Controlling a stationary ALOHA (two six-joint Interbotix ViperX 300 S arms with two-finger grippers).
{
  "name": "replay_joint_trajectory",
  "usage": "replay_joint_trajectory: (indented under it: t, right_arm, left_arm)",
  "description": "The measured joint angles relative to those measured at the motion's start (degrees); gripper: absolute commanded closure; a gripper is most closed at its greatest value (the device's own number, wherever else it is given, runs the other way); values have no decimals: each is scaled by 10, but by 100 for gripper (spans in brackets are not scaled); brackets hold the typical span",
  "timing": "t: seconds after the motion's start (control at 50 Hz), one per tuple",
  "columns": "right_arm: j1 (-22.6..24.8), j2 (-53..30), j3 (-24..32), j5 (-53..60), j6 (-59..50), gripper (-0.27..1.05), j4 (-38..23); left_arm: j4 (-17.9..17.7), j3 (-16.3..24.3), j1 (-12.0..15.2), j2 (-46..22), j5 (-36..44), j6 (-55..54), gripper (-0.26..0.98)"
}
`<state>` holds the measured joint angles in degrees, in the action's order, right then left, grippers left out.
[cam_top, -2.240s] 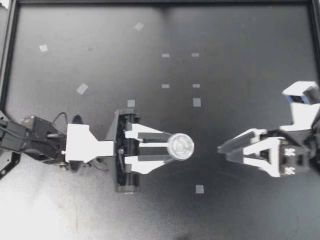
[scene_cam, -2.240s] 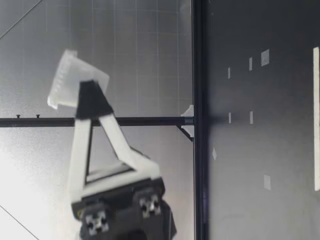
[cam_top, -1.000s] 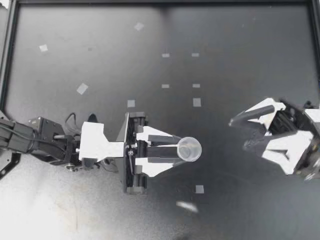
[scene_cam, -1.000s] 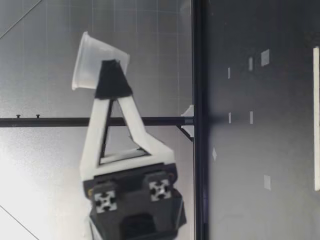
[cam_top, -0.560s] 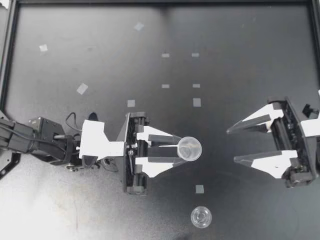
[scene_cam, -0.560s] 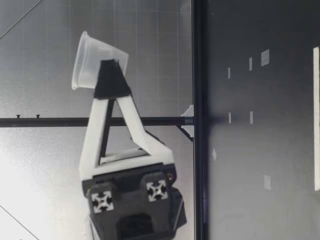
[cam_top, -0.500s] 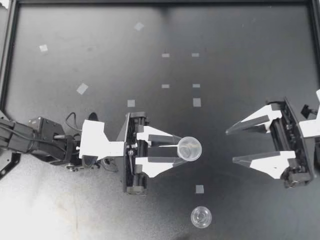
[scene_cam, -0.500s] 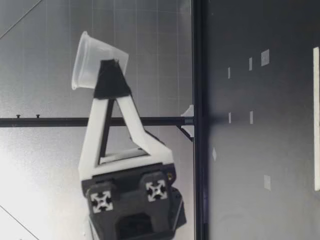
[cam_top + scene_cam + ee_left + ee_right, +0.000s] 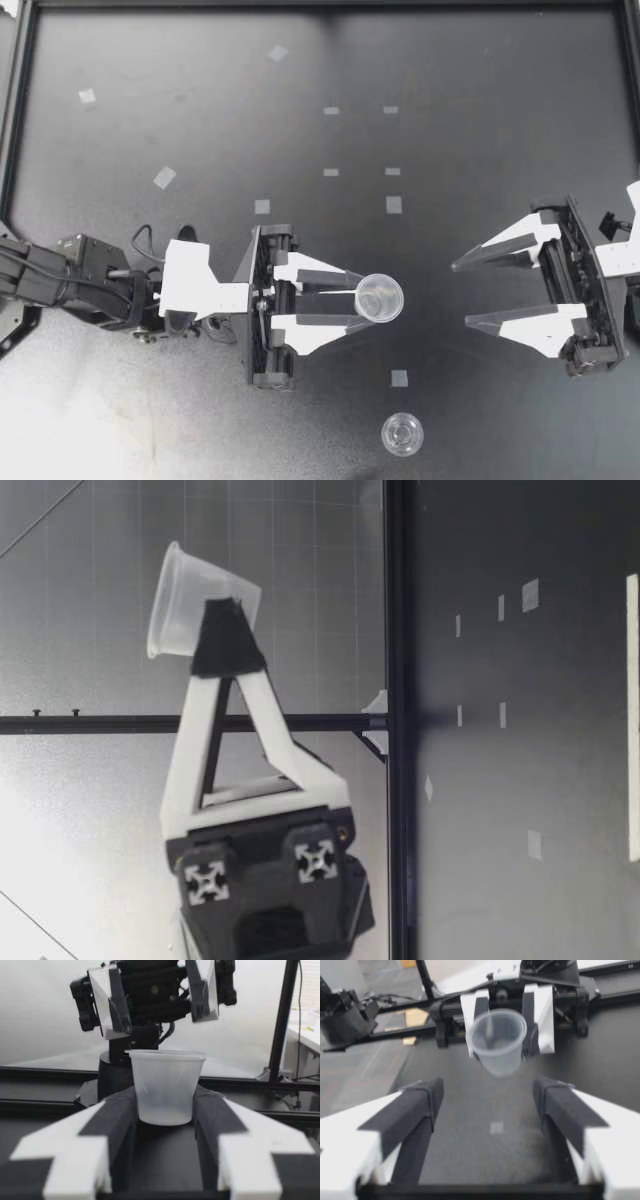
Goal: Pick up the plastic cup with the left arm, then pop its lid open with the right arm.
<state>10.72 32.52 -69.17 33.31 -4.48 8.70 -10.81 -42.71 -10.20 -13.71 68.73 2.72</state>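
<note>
The black counter (image 9: 480, 120) has little bits of tape (image 9: 394, 204) stuck on it. My left fingers (image 9: 356, 298) are closed on a clear plastic cup (image 9: 379, 298), one finger on each side, and hold it mouth up, well above the middle of the counter. My right fingers (image 9: 462, 294) are spread wide with nothing in them and point at that cup, and its clear lid lies on the counter, apart from both.
</note>
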Motion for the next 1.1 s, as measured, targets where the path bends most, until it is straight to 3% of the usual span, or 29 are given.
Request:
replay_joint_trajectory:
  t: [0.58,1.1]
  right_arm:
    - [-1,54,-19,-8,-3,7,0]
    - [-1,43,-18,-18,-3,7,-1]
  left_arm:
    - [-1,0,0,4,0,3,68]
    - [0,0,0,4,0,5,68]
